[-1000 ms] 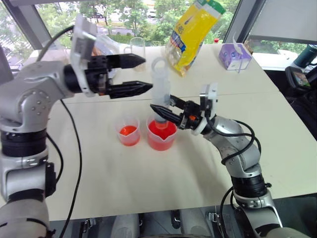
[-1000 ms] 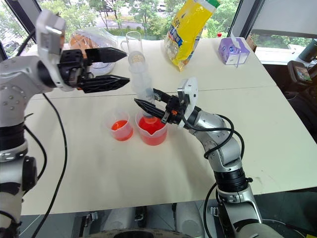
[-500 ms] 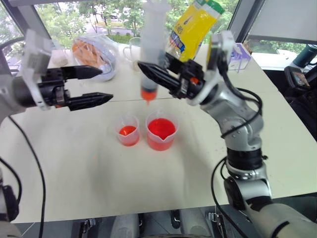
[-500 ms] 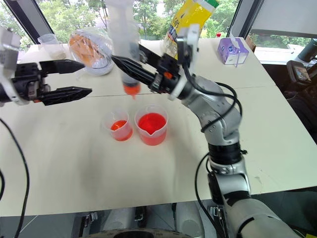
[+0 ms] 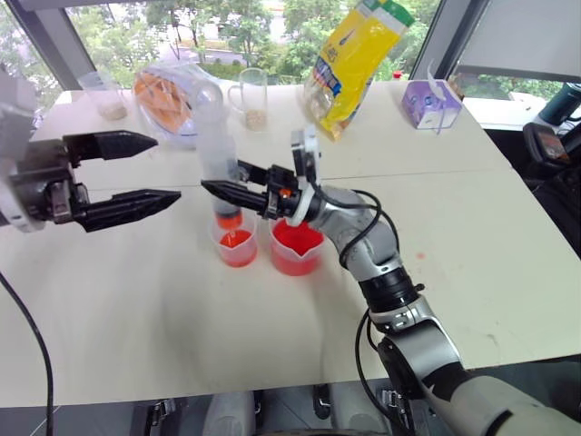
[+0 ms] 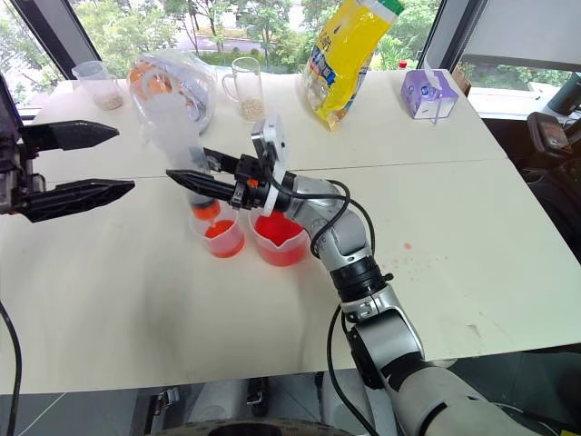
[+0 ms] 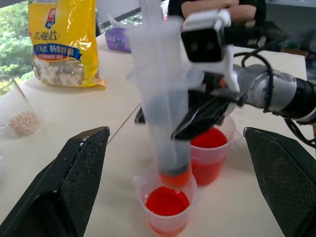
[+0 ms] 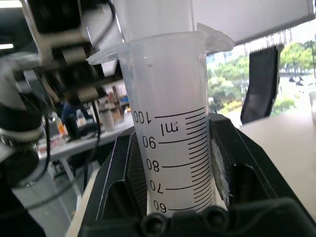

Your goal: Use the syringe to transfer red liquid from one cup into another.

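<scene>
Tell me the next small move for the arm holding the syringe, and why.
Probably lower the syringe slightly and keep it steady. The right gripper is shut on it, with its reddish tip just above the small cup, beside the beaker. The open left gripper could then come to press the plunger.

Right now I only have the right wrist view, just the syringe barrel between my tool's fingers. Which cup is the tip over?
Observer: The syringe tip hangs over the narrower cup, not the spouted beaker.
Operator: Is the tip in the liquid?
Observer: No. In the left wrist view it sits about at rim height, above the red liquid.
Operator: Where's the left tool?
Observer: The left tool is open, off to the cups' left, touching nothing.
</scene>
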You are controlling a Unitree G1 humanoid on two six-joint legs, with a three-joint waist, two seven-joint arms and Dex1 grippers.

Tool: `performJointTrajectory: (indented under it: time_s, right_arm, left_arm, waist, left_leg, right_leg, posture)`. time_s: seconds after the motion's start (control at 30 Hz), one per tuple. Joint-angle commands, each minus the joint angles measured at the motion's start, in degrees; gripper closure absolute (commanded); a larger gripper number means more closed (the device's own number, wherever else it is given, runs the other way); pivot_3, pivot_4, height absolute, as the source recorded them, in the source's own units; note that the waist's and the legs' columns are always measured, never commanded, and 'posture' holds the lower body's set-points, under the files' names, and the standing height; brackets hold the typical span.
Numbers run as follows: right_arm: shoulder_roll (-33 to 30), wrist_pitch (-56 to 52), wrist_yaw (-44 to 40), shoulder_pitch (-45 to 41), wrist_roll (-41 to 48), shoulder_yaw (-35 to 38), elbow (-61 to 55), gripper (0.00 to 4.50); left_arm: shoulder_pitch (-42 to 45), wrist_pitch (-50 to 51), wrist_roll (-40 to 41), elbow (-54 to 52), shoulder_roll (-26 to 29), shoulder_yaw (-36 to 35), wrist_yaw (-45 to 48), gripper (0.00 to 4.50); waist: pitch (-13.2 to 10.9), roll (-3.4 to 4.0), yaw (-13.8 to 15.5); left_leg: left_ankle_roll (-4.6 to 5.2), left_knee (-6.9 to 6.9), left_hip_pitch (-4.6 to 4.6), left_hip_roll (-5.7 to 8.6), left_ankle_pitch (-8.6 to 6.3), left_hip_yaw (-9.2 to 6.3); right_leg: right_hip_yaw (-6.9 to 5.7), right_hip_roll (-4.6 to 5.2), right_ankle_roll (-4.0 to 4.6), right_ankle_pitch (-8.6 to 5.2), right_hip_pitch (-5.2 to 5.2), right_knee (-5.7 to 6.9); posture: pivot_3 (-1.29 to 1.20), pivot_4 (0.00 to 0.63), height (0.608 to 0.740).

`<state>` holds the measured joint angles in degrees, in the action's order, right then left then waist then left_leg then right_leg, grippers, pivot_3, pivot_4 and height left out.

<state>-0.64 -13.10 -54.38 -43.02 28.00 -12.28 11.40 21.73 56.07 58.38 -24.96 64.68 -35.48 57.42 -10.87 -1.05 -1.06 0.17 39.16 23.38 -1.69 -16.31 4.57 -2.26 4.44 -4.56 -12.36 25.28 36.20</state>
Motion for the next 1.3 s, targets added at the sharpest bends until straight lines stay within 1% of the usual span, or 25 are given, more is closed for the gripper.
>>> performJointTrajectory:
  time_s: [0.03, 0.17, 0.3, 0.43, 0.53, 0.63, 0.67, 0.73, 0.8, 0.83, 0.87, 0.93, 0.97, 1.0, 1.3]
  right_arm:
    - [1.0, 2.4, -1.0, -0.1, -1.2, -0.4, -1.2, 3.13]
    - [1.2, 3.1, -1.2, -0.1, -2.1, -0.4, -0.9, 3.13]
    - [1.2, 4.3, -1.4, 0.2, -3.5, -0.7, -0.4, 3.13]
    - [1.4, 4.8, -1.5, 0.3, -4.5, -0.8, 0.1, 3.13]
    - [1.4, 5.0, -1.5, 0.3, -5.0, -0.7, 0.3, 3.13]
    - [1.5, 5.3, -1.5, 0.0, -5.3, -0.5, 0.9, 3.13]
    - [1.6, 5.4, -1.5, -0.2, -5.4, -0.4, 1.1, 3.13]
    - [1.7, 5.7, -1.4, -0.6, -5.6, -0.2, 1.7, 3.13]
    - [1.8, 5.9, -1.3, -0.9, -5.6, 0.0, 2.1, 3.13]
    - [1.8, 6.0, -1.3, -1.1, -5.7, 0.1, 2.3, 3.13]
    - [1.9, 6.1, -1.3, -1.2, -5.7, 0.1, 2.4, 3.13]
    - [1.9, 6.1, -1.3, -1.4, -5.6, 0.3, 2.5, 3.13]
    - [1.9, 6.1, -1.3, -1.5, -5.6, 0.3, 2.5, 3.13]
    - [1.9, 6.0, -1.3, -1.5, -5.7, 0.4, 2.5, 3.13]
    - [1.6, 5.2, -0.1, -3.7, -5.0, 2.2, 1.2, 3.13]
  left_arm:
    - [1.5, -1.5, 0.9, 0.2, 0.5, -0.6, -1.7, 0.02]
    - [5.6, -3.4, 0.6, 2.4, -0.5, 2.9, -3.9, 0.02]
    - [11.7, -5.1, 0.5, 4.4, -3.2, 8.1, -6.3, 0.02]
    - [15.8, -5.7, 0.4, 5.6, -5.6, 12.2, -7.0, 0.02]
    - [17.8, -5.4, 1.3, 5.7, -7.3, 13.8, -7.4, 0.02]
    - [18.4, -5.0, 1.6, 5.8, -7.8, 14.4, -7.5, 0.02]
    - [18.4, -5.0, 1.6, 5.9, -7.8, 14.4, -7.5, 0.26]
    - [18.5, -4.8, 1.8, 5.9, -7.9, 14.3, -7.5, 0.93]
    - [18.4, -4.6, 2.0, 5.7, -7.9, 14.2, -7.7, 1.81]
    - [18.3, -4.5, 2.1, 5.7, -7.8, 14.1, -7.7, 2.41]
    - [18.2, -4.5, 2.2, 5.6, -7.8, 13.9, -7.8, 2.84]
    - [18.1, -4.3, 2.4, 5.5, -7.6, 13.6, -7.9, 3.93]
    - [18.1, -4.3, 2.5, 5.5, -7.6, 13.4, -8.0, 4.40]
    - [18.0, -4.2, 2.5, 5.5, -7.5, 13.3, -8.0, 4.46]
    - [14.9, -6.2, 0.0, 4.5, -7.7, 14.9, -6.8, 4.46]
  waist:
    - [0.0, -0.01, -0.1]
    - [0.0, -0.01, 0.0]
    - [0.0, -0.01, 0.1]
    - [0.0, -0.02, 0.1]
    - [0.0, -0.04, 0.1]
    - [0.0, -0.03, 0.0]
    - [0.0, -0.03, 0.0]
    - [0.0, -0.04, 0.0]
    - [0.0, -0.04, 0.0]
    - [0.0, -0.04, 0.0]
    - [0.0, -0.04, 0.0]
    - [0.0, -0.04, 0.0]
    - [0.0, -0.04, 0.0]
    - [0.0, -0.04, 0.0]
    - [0.0, -0.03, 0.0]
  left_leg:
    - [-0.01, 0.00, 0.00, 0.00, 0.01, 0.00]
    - [-0.06, -0.01, -0.01, 0.00, 0.03, -0.02]
    - [-0.08, 0.00, -0.01, 0.00, 0.04, -0.02]
    - [-0.09, 0.00, -0.01, 0.02, 0.05, 0.00]
    - [-0.09, 0.00, -0.01, 0.01, 0.05, -0.02]
    - [-0.13, 0.00, -0.01, 0.01, 0.07, -0.01]
    - [-0.12, 0.00, -0.01, 0.00, 0.07, -0.02]
    - [-0.11, -0.01, -0.03, 0.00, 0.06, -0.02]
    - [-0.10, -0.01, -0.03, 0.00, 0.06, -0.02]
    - [-0.10, 0.00, -0.03, 0.00, 0.06, -0.02]
    - [-0.10, 0.00, -0.03, 0.00, 0.06, -0.02]
    - [-0.11, 0.00, -0.03, 0.00, 0.06, -0.02]
    - [-0.11, 0.00, -0.03, 0.00, 0.06, -0.02]
    - [-0.11, 0.00, -0.03, 0.00, 0.06, -0.02]
    - [-0.11, -0.01, -0.02, -0.01, 0.07, -0.02]
  right_leg:
    - [0.00, -0.01, 0.00, 0.00, 0.00, 0.00]
    - [-0.01, -0.02, 0.01, 0.00, 0.00, 0.01]
    - [-0.01, -0.02, 0.01, 0.01, -0.01, 0.01]
    - [0.00, -0.03, 0.01, 0.02, -0.02, 0.01]
    - [-0.01, -0.05, 0.01, 0.02, -0.02, 0.02]
    - [0.00, -0.05, 0.01, 0.02, -0.01, 0.02]
    - [0.00, -0.05, 0.01, 0.02, -0.01, 0.02]
    - [0.00, -0.05, 0.01, 0.02, -0.02, 0.02]
    - [-0.01, -0.05, 0.01, 0.02, -0.03, 0.02]
    - [0.00, -0.05, 0.01, 0.02, -0.03, 0.02]
    - [0.00, -0.05, 0.01, 0.02, -0.03, 0.02]
    - [0.00, -0.05, 0.01, 0.02, -0.04, 0.02]
    - [0.00, -0.05, 0.01, 0.02, -0.04, 0.02]
    - [0.00, -0.05, 0.01, 0.02, -0.04, 0.02]
    - [0.00, -0.05, 0.01, 0.02, -0.03, 0.02]
  posture:
    - [0.00, 0.150, 0.740]
    - [0.00, 0.150, 0.740]
    - [0.00, 0.150, 0.740]
    - [0.00, 0.150, 0.740]
    - [0.00, 0.150, 0.740]
    - [0.00, 0.150, 0.740]
    - [0.00, 0.150, 0.740]
    - [0.00, 0.150, 0.740]
    - [0.00, 0.150, 0.740]
    - [0.00, 0.150, 0.740]
    - [0.00, 0.150, 0.740]
    - [0.00, 0.150, 0.740]
    - [0.00, 0.150, 0.740]
    - [0.00, 0.150, 0.740]
    - [0.00, 0.150, 0.740]
